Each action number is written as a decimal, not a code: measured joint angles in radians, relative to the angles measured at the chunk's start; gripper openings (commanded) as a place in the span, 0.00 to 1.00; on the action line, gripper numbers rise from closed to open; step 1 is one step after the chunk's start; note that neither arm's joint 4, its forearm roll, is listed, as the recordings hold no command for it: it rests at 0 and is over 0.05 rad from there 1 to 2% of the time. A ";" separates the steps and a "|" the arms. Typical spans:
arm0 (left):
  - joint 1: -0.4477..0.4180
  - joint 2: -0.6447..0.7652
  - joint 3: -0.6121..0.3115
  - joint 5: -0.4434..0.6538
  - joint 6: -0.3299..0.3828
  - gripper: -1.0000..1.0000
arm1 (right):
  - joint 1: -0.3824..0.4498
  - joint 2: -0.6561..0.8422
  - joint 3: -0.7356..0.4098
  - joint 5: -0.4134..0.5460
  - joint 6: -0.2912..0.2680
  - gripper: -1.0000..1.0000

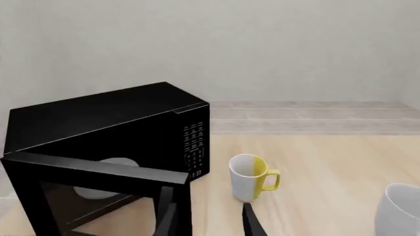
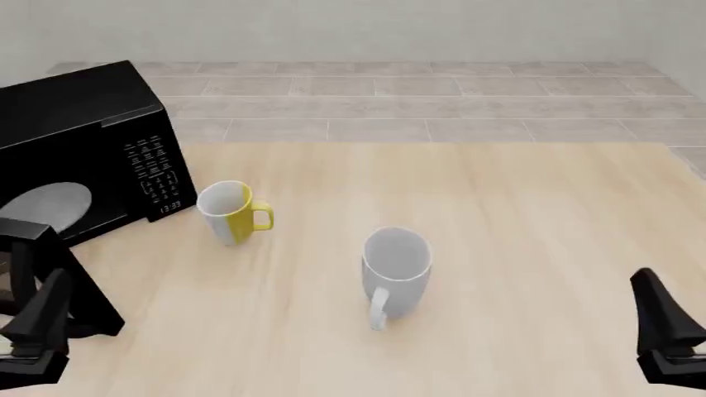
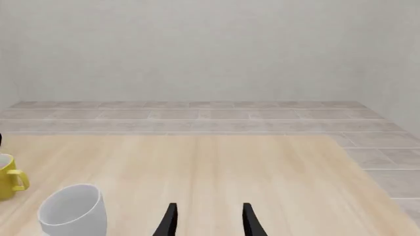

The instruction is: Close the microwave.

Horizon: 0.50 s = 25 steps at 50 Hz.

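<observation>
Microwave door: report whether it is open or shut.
Open. The microwave has its door swung out toward the arms, leaving the pale turntable exposed in the front view.

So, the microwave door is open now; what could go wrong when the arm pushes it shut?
1. The left gripper sits very close to the open door; its fingers could catch the door edge instead of pushing it.
2. A hard push might slide the microwave along the table.
3. The yellow and white mug stands near the keypad side and could get knocked.

Front view high, facing forward and down; wrist views low — all sharing the white mug [image 2: 396, 269].
</observation>
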 measured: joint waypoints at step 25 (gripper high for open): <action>0.019 0.001 0.001 0.022 -0.013 1.00 | 0.009 0.032 0.000 -0.026 0.001 1.00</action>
